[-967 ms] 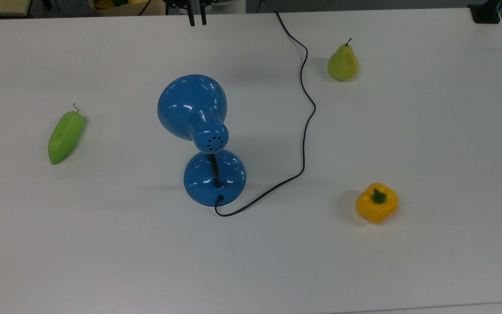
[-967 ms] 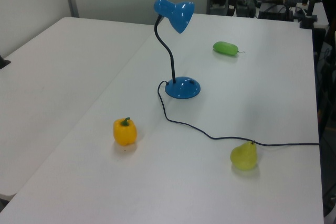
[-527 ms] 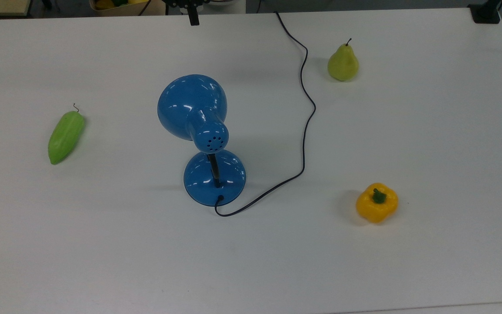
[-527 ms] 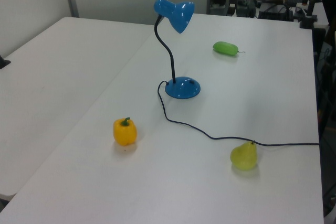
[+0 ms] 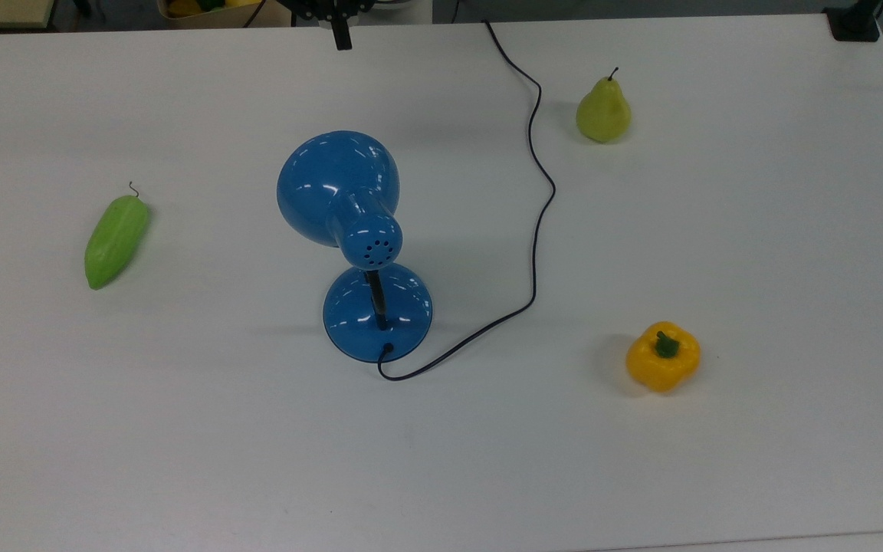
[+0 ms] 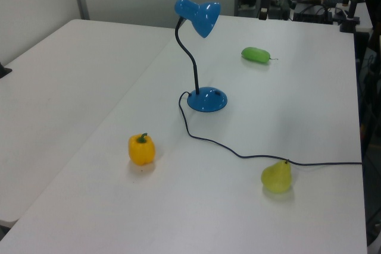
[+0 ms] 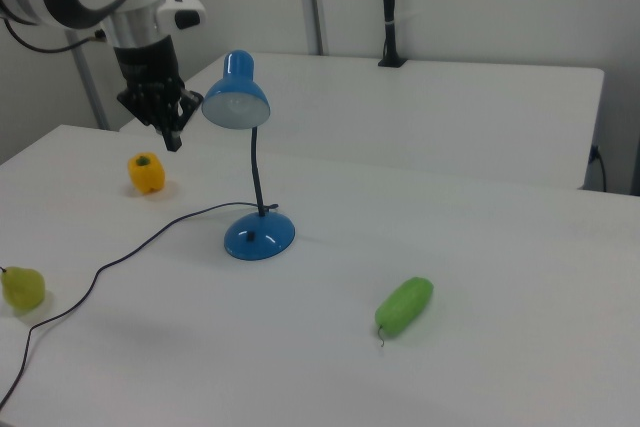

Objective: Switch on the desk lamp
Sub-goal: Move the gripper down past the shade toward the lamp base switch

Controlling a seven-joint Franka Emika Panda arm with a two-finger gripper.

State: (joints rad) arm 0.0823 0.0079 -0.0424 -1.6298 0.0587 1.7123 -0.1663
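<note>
Beyond the desk lamp [image 5: 355, 249], which stood unlit mid-table [image 5: 717, 460], my jaws had drawn together from their earlier open spread, empty.

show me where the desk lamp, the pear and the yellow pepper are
desk lamp [image 5: 338, 188]: top view, on the blue dome shade.
pear [image 5: 603, 113]: top view, on its green body.
yellow pepper [image 6: 141, 150]: left view, on its side.
</note>
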